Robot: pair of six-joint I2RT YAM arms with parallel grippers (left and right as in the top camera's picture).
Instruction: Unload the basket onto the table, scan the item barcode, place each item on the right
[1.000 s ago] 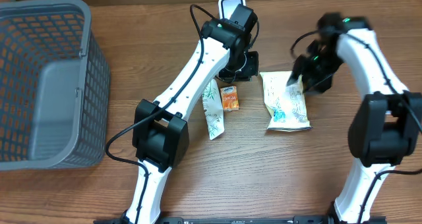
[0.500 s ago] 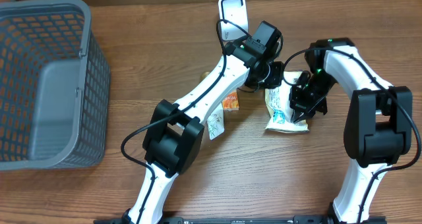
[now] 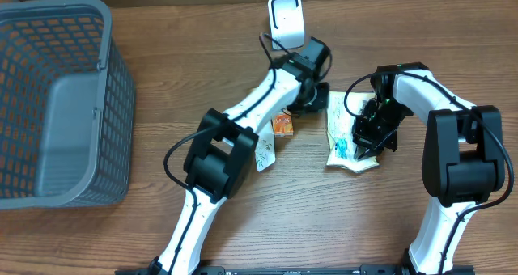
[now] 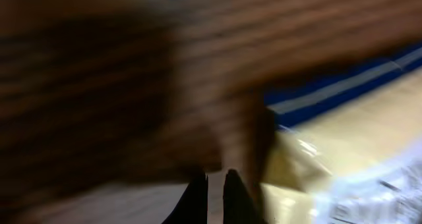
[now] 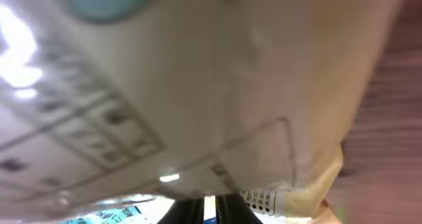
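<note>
The pouch lies on the worktop, near the white scanner. The right hand is closed narrow, pinching the pouch's near end. The left hand, fingers pressed together, hangs just beside the pouch's far left corner.

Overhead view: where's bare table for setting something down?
Bare wood lies between the basket and the left arm, and near the front edge between left and right arm. The far right corner past the scanner is free. Crowded: centre, with orange carton, sachet and snack bag.
</note>
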